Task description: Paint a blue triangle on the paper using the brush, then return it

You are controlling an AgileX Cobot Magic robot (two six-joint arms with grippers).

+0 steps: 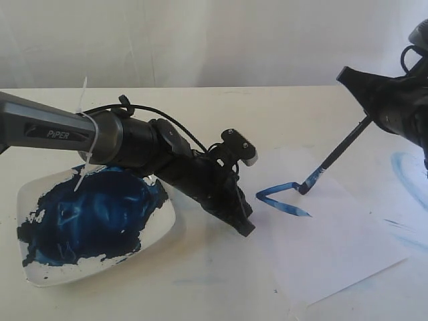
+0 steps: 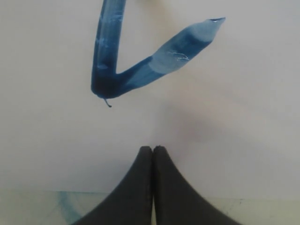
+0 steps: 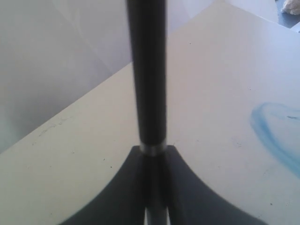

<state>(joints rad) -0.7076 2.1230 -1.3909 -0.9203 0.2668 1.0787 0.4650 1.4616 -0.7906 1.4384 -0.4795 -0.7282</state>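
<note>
right end effector [image 3: 152,157] pinches brush [image 1: 338,152] | left end effector [image 2: 153,157] pressed together by paper [image 1: 338,251] | blue triangle [image 1: 282,198] has two sides | risk: paper may slip, bending the third side

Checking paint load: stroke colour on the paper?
Streaky blue stroke, darkest at its corner; left wrist view.

Matt white paper [image 1: 348,241], smooth black brush [image 3: 146,70], matt black fingers [image 2: 131,199]
</note>
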